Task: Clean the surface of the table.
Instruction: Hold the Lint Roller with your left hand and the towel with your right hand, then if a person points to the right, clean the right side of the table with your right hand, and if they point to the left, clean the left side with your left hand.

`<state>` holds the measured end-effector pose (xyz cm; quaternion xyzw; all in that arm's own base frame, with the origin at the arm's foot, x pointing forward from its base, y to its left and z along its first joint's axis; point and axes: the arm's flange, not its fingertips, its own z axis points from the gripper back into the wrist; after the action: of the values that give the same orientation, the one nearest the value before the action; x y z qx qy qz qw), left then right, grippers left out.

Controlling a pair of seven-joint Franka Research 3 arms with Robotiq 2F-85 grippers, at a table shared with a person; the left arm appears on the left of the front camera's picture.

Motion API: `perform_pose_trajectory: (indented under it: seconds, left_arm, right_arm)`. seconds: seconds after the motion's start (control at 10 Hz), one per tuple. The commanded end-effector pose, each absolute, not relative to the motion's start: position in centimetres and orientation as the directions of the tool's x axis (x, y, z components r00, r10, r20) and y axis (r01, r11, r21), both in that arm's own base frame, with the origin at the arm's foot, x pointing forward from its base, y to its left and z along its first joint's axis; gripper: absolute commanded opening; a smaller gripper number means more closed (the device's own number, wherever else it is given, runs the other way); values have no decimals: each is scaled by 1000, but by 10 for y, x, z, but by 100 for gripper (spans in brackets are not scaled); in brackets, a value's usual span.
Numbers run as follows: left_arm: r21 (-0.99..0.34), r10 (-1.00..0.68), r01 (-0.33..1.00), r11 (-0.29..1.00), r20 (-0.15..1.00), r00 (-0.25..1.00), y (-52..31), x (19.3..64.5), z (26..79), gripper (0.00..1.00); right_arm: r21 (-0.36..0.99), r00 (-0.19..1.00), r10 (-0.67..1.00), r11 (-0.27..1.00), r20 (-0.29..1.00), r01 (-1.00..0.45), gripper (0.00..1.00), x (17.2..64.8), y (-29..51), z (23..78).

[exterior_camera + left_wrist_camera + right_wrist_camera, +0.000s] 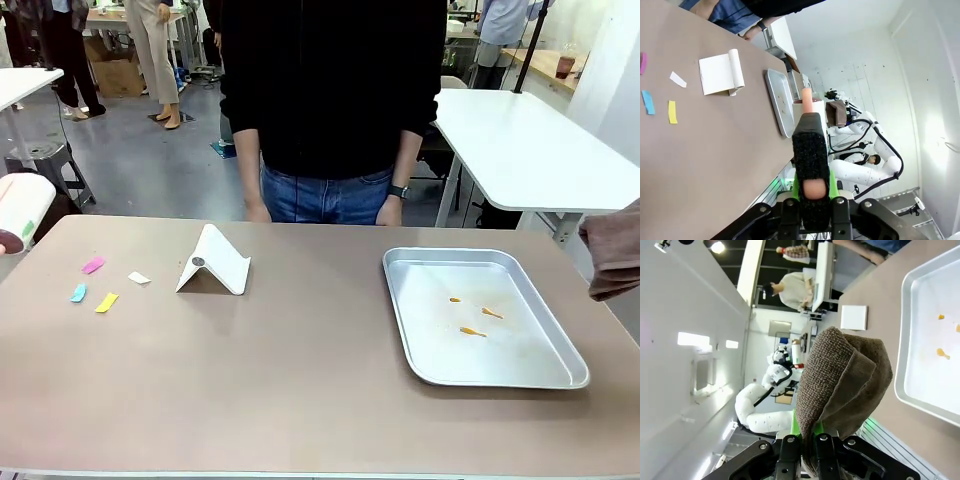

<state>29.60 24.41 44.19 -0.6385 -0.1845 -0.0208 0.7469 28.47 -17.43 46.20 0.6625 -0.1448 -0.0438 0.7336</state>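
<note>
Between the left gripper [812, 189] fingers, clamped tight: spray bottle. Right gripper [812, 434] pinches a brown cloth [840, 380]. Table [715, 165] lies beyond both fingertips. Past the cloth: silver tray [932, 385] with orange crumbs [940, 353]. Past the bottle: paper scraps [672, 112], white folded card [717, 74].

Front view: fixed camera on robot side, faces across table [300, 400] toward person [330, 90]; medium distance.
Left wrist view: rolled sideways, looks past left gripper [809, 122] along table.
Right wrist view: rolled, cloth [845, 375] close ahead of right gripper [809, 432].
All share tray [520, 350], white card [215, 262].
</note>
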Motion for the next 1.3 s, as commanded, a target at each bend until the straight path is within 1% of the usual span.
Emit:
perform_pose_trajectory:
  seconds: [0.0, 0.1, 0.2, 1.2]
  left_arm:
    - [-947, 226, 264, 181, 301, 926, 227, 303, 448, 0]
    - [-954, 263, 231, 190, 276, 925, 220, 312, 447, 0]
    - [-946, 202, 268, 184, 303, 931, 239, 299, 442, 0]
    - [-946, 202, 268, 184, 303, 931, 239, 299, 442, 0]
  right_arm:
    - [977, 947, -250, 122, 203, -178, 3, 291, -175, 462]
    - [976, 939, -286, 159, 189, -148, 3, 296, -167, 458]
    - [983, 954, -251, 121, 165, -138, 3, 287, -173, 460]
    - [983, 954, -251, 121, 165, -138, 3, 287, -173, 460]
